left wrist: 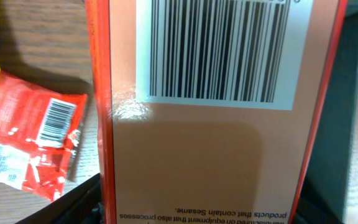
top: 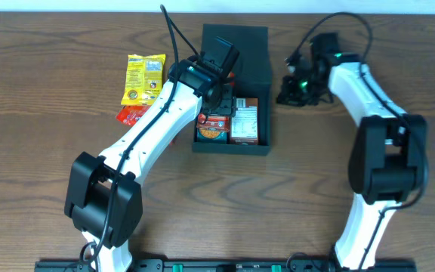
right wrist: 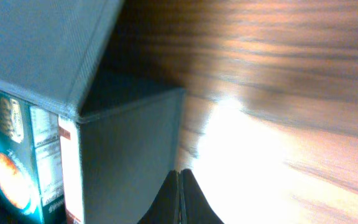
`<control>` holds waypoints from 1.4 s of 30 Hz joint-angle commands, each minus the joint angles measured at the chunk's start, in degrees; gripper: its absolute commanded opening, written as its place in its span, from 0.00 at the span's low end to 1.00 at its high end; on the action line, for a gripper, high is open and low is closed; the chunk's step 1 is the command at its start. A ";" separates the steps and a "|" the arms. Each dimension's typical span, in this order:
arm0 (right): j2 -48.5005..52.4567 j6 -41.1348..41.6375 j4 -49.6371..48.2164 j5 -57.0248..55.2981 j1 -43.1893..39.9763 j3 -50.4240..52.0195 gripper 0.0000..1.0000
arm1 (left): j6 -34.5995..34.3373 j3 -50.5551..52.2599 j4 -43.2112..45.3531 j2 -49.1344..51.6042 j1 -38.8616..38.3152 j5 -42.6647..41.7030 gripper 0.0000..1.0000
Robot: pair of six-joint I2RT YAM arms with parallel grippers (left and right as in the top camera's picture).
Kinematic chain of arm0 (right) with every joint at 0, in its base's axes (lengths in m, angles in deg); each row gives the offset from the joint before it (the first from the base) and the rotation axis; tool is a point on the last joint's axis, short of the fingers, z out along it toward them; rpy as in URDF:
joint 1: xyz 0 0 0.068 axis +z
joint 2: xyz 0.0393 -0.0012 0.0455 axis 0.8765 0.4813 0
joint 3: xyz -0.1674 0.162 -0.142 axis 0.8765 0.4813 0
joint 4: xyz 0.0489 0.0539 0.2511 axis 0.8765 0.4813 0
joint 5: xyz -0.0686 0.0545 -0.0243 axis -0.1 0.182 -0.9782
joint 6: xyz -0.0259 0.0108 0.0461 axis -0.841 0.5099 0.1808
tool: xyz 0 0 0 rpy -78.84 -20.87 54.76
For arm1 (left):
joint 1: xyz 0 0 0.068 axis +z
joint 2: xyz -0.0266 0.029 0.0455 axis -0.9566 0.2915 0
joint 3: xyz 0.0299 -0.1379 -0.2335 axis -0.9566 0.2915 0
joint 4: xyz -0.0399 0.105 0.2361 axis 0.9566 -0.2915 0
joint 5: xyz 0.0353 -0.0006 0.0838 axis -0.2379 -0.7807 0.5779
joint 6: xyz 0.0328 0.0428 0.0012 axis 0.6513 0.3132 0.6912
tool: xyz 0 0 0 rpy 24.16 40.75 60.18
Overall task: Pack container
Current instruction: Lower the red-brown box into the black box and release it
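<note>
The black container (top: 267, 113) stands at the table's back middle with its flap lid (top: 236, 45) open behind it. A teal cookie box (top: 211, 127) and a white-and-orange box (top: 245, 121) lie inside. My left gripper (top: 221, 94) is over the container's back left part. An orange-edged box with a barcode (left wrist: 216, 143) fills the left wrist view and hides the fingertips; it sits between the jaws, beside the container wall (left wrist: 347, 124). My right gripper (top: 287, 92) is shut and empty (right wrist: 180, 175), just outside the container's right wall (right wrist: 129, 143).
A yellow snack packet (top: 143, 78) and a red packet (top: 132, 115) lie on the wood table left of the container. The red packet also shows in the left wrist view (left wrist: 27, 140). The teal box shows past the wall in the right wrist view (right wrist: 11, 162).
</note>
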 commanded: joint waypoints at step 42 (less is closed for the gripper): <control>-21.00 -4.15 9.01 -6.34 -8.24 -5.11 0.02 | -7.32 3.52 1.64 6.75 -2.80 6.69 0.96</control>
